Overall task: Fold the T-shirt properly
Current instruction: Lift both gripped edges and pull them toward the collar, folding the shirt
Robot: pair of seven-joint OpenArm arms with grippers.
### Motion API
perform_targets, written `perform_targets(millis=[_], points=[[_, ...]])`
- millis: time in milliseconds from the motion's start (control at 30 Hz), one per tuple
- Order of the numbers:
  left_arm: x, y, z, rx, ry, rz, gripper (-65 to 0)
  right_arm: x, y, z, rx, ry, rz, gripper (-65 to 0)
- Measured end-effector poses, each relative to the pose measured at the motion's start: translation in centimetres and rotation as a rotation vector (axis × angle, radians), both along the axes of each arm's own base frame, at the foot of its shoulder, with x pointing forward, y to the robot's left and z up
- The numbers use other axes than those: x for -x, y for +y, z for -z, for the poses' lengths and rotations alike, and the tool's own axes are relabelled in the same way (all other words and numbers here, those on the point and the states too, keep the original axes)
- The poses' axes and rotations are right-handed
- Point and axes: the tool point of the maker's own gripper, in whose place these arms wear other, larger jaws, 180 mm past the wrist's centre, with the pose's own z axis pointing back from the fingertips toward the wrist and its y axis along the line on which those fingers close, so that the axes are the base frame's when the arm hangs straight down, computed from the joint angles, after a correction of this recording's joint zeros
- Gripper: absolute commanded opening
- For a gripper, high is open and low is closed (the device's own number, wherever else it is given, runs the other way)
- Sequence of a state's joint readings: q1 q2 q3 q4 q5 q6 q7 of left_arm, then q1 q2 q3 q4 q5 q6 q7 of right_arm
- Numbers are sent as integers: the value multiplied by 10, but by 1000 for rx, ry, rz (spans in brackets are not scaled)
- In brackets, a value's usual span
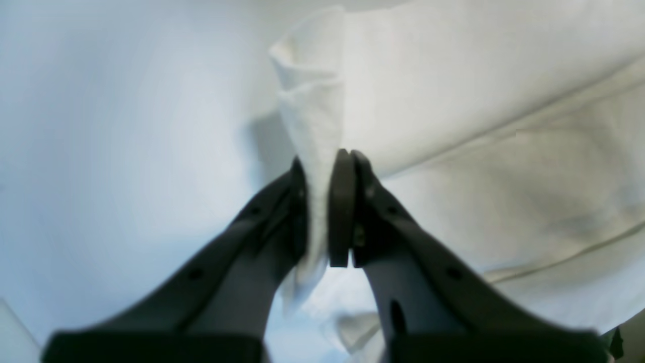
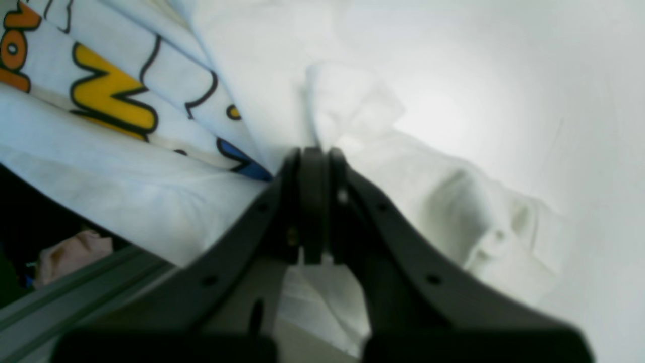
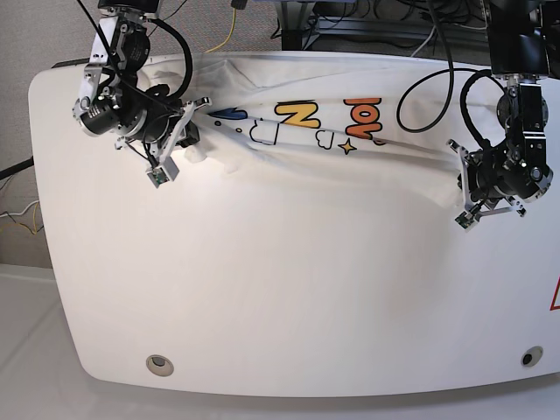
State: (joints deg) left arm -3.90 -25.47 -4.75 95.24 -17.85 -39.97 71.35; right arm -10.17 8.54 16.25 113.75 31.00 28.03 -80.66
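Currently T-shirt (image 3: 350,149) stretches taut across far side of surface (image 3: 289,297), long axis running arm to arm; left pincer (image 1: 322,212) and right pincer (image 2: 312,206) each pinch one end of it; far edge close behind, open room lies toward near edge

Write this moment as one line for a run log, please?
left gripper: shut on T-shirt | right gripper: shut on T-shirt | shirt stretched between them, print up, above table
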Motion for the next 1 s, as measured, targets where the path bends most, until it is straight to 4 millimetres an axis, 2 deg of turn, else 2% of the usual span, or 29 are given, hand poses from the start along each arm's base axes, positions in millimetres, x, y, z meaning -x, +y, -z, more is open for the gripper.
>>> perform_targets(millis=[300, 467, 733, 1000], points=[[6, 1, 3, -2, 9, 5, -598, 9, -26, -3, -2, 8, 36, -650], [9, 9, 2, -26, 17, 4, -598, 21, -29, 2, -1, 37, 36, -650], [18, 8, 9, -23, 41, 6, -598, 30, -38, 6, 27, 62, 30, -650], [24, 13, 5, -51, 39, 24, -598, 39, -38, 10, 27, 87, 29, -650]])
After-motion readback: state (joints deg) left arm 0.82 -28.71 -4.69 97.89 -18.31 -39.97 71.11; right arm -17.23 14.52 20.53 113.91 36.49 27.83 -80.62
